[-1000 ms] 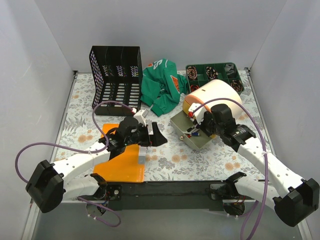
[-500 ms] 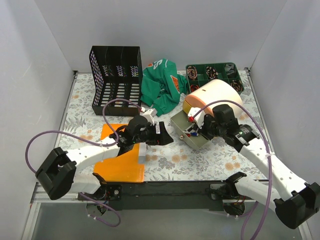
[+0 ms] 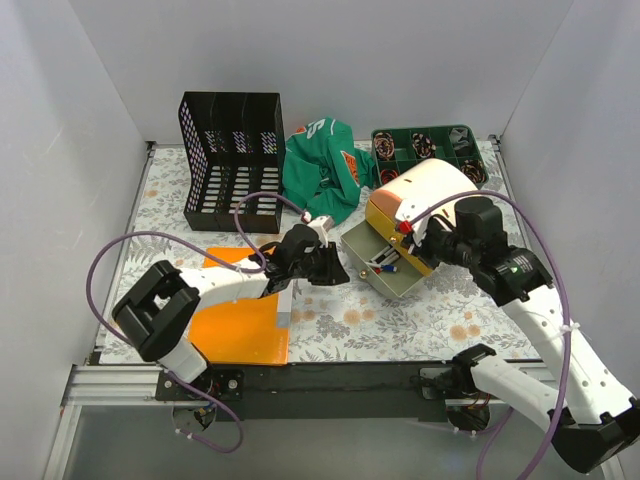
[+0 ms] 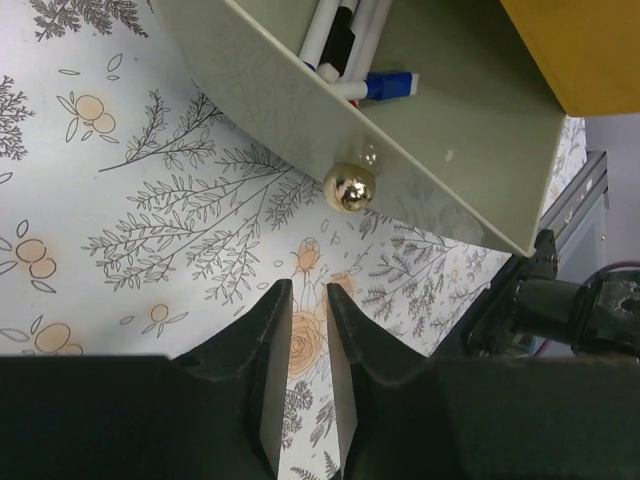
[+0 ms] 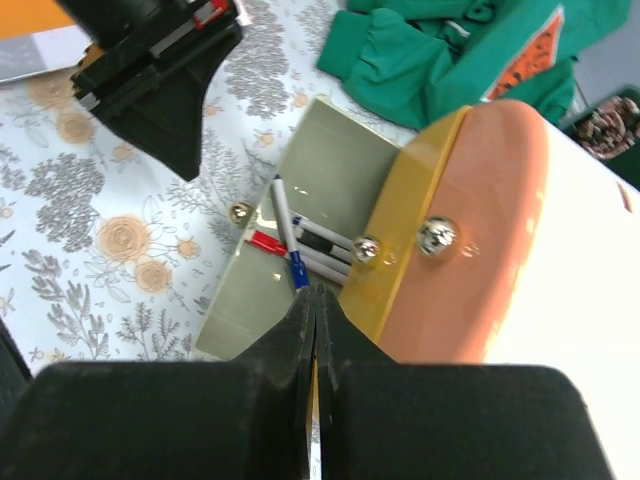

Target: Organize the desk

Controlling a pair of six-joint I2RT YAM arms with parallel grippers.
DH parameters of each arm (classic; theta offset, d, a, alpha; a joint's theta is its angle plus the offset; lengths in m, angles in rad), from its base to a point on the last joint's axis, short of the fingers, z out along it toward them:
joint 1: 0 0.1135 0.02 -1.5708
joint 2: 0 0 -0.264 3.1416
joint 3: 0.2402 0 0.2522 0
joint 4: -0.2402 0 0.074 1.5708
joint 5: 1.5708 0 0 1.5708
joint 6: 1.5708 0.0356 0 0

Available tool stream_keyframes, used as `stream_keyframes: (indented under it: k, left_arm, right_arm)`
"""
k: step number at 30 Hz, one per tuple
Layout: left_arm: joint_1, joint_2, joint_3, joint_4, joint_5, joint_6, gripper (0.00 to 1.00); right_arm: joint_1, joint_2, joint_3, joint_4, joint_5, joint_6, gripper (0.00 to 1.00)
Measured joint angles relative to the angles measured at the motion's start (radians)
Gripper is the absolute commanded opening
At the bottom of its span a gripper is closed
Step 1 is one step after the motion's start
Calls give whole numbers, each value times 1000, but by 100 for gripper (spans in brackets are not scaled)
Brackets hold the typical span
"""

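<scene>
Press the narrow, empty left fingers (image 4: 280, 310) squarely on the knob (image 4: 350, 187) so the drawer (image 4: 480, 130) slides in straight; the right fingers (image 5: 310, 320) are shut

Top view sits high behind the arm bases, looking down over the whole tabletop (image 3: 400, 320). Left wrist camera skims low and close, facing the drawer (image 4: 470, 110) at 12 o'clock. Right wrist camera hangs higher, looking down into that same drawer (image 5: 330, 160).
</scene>
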Motion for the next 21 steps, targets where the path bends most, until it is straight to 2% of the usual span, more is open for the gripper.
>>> stream_keyframes:
  k: [11,21]
  left_arm:
    - [0,225,166,11,1,21,16]
    - [0,420,404,18,13,42,20]
  right_arm:
    - [-306,-109,6,5,-118,33,1]
    - [-386,-171,-14,13,-233,45,1]
